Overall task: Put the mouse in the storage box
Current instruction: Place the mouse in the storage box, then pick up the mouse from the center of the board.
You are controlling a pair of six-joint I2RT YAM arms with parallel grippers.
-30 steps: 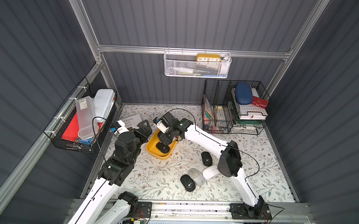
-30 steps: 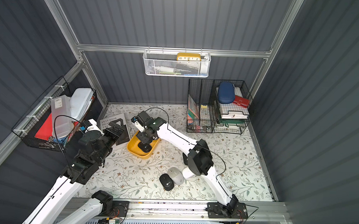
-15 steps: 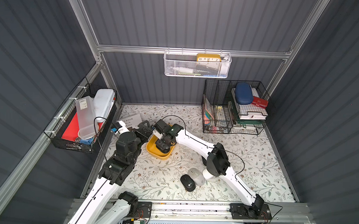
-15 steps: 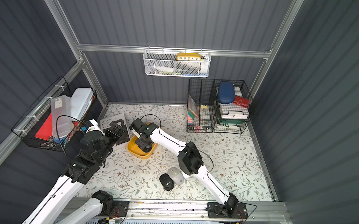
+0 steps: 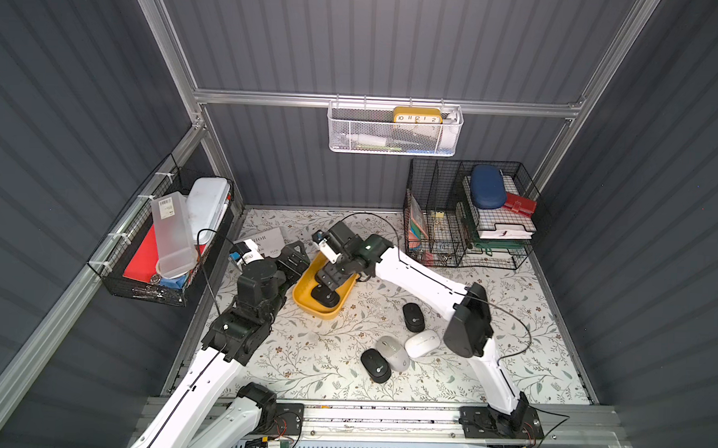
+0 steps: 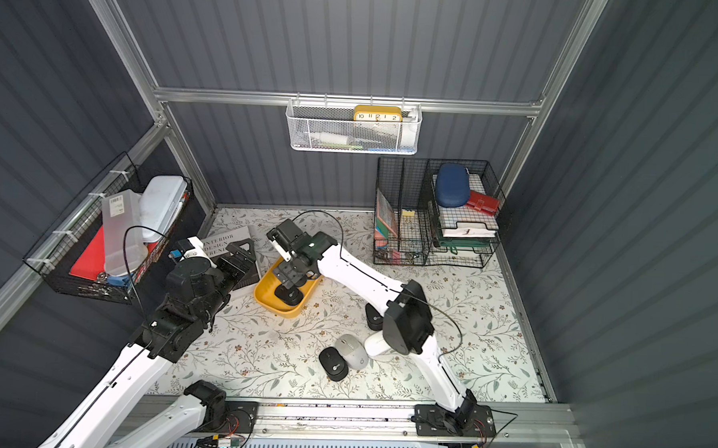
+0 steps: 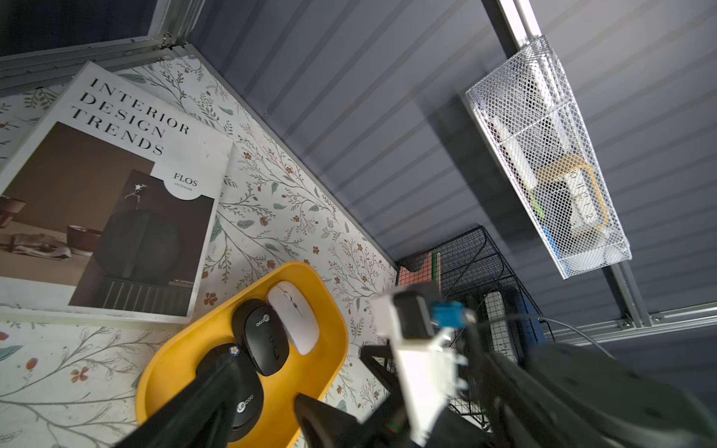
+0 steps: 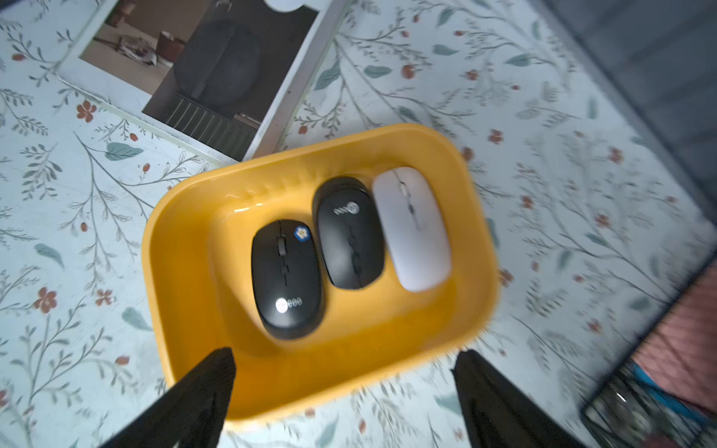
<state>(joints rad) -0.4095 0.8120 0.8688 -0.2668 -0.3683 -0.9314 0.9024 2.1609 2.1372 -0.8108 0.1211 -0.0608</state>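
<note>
The right gripper (image 8: 345,355) hovered over the yellow storage box (image 8: 174,271), its fingers spread wide with nothing between them. Three mice lay side by side in the box: a black mouse with a flower sticker (image 8: 287,277), a second black mouse (image 8: 349,232) and a white mouse (image 8: 413,229). The left gripper (image 7: 265,378) sat just beside the box, fingers apart and empty. On the floral worktop (image 5: 301,355), apart from the box, lay a lone black mouse (image 5: 412,317), a pale mouse (image 5: 423,343), a grey mouse (image 5: 393,353) and a small black mouse (image 5: 375,365). A magazine (image 7: 108,186) lay near the box.
</note>
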